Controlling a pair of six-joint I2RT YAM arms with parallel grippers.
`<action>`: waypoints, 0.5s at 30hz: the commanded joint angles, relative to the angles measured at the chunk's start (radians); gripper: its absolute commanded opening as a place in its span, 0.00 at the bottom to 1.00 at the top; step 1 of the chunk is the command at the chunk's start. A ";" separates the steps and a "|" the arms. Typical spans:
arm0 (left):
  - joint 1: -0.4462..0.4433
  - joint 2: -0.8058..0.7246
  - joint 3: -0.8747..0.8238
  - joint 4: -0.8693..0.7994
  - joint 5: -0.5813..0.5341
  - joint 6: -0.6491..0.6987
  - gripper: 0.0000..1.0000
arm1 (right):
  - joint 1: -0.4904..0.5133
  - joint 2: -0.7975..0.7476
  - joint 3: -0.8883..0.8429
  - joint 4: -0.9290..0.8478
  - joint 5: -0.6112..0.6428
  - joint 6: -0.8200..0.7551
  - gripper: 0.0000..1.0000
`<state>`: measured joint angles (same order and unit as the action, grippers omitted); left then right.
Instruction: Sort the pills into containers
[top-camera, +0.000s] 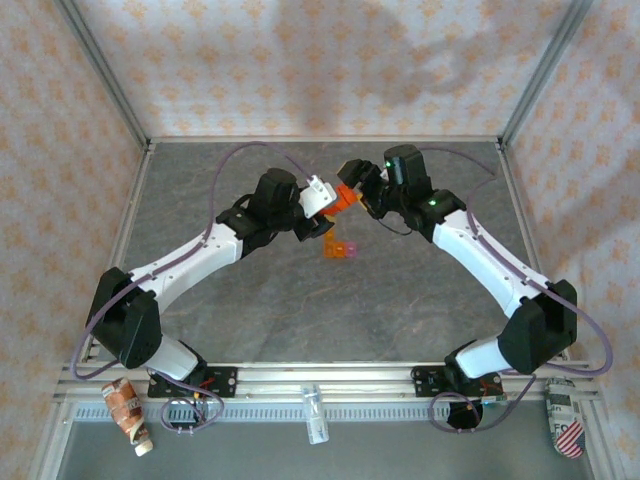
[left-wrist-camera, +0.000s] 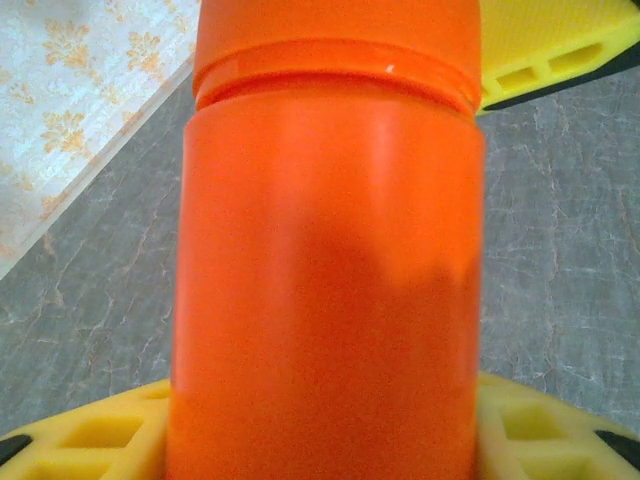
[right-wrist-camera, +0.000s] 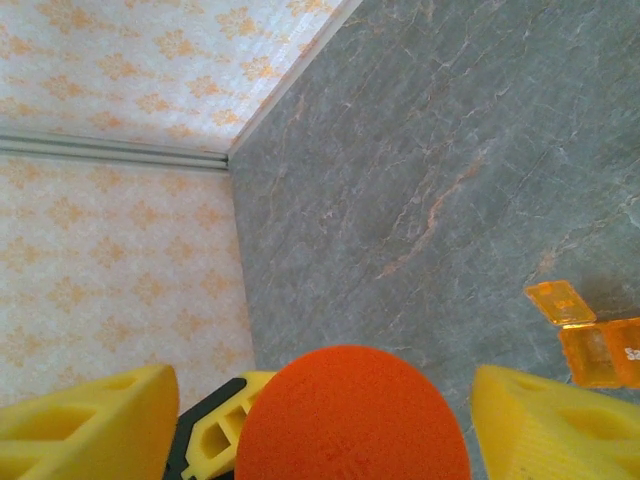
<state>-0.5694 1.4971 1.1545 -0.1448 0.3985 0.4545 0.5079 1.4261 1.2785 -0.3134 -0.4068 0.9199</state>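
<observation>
My left gripper (top-camera: 335, 203) is shut on an orange pill bottle (left-wrist-camera: 325, 270) and holds it above the middle of the table, its yellow fingers (left-wrist-camera: 90, 435) pressing both sides. The bottle's orange-red cap (right-wrist-camera: 350, 415) points toward my right gripper (right-wrist-camera: 325, 425). That gripper stands open with a finger on each side of the cap, and a gap shows on the left side. The containers (top-camera: 340, 249), a small joined orange and pink box, lie on the table just below the bottle. In the right wrist view the orange compartment (right-wrist-camera: 590, 355) has its lid open. The pills are hidden.
The grey marbled tabletop (top-camera: 400, 290) is ringed by patterned walls and an aluminium frame (top-camera: 530, 90). A crumpled tube (top-camera: 128, 410), a small white vial (top-camera: 315, 412) and a wrapped can (top-camera: 565, 420) lie on the ledge in front of the arm bases.
</observation>
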 joint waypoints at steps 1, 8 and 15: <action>-0.008 0.007 0.007 0.049 -0.020 0.008 0.00 | 0.009 -0.009 -0.016 0.041 0.011 0.025 0.73; -0.009 0.011 0.011 0.060 -0.019 -0.003 0.00 | 0.012 -0.005 -0.028 0.071 -0.008 0.046 0.59; -0.011 0.014 0.017 0.068 -0.018 -0.009 0.00 | 0.014 -0.002 -0.034 0.076 -0.016 0.051 0.62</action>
<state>-0.5697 1.4979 1.1545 -0.1345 0.3843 0.4507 0.5140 1.4265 1.2579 -0.2832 -0.4164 0.9619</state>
